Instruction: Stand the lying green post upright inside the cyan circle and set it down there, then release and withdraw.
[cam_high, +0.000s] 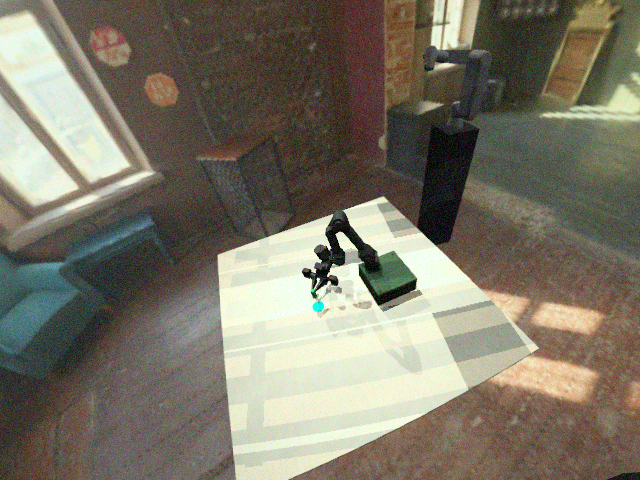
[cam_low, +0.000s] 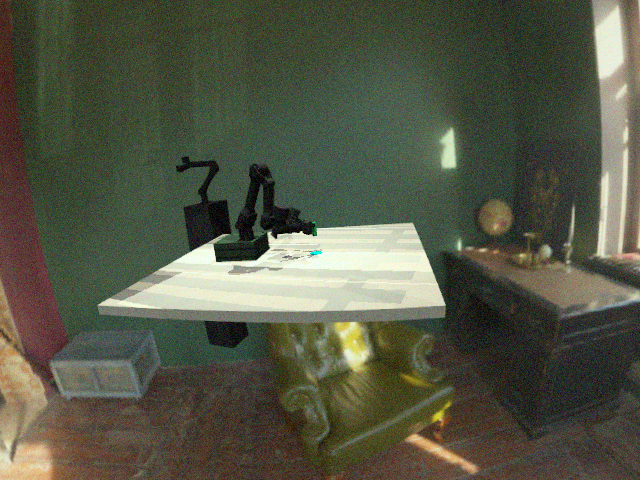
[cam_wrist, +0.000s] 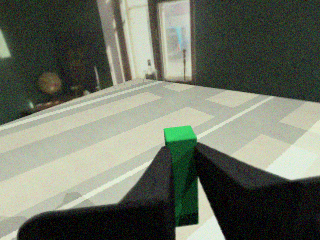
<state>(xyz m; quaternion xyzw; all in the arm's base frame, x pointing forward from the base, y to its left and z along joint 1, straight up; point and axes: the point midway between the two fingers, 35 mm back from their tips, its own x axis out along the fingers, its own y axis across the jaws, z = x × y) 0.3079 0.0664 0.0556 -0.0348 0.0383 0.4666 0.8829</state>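
My gripper (cam_wrist: 180, 151) (cam_high: 313, 290) (cam_low: 309, 227) is shut on the green post (cam_wrist: 181, 150) (cam_high: 312, 292) (cam_low: 313, 227). In the wrist view the post sticks out past the two dark fingers, and its lower end is visible between them. The post is held in the air above the table (cam_high: 361, 372) (cam_low: 330, 289). The cyan circle (cam_high: 317, 306) (cam_low: 315, 252) is a small flat disc on the table, just in front of and below the gripper. It does not show in the wrist view.
The arm's green base block (cam_high: 388, 276) (cam_low: 241, 246) stands on the table behind the circle. A tall black pedestal (cam_high: 447, 180) (cam_low: 206, 222) with a second arm stands off the table's far corner.
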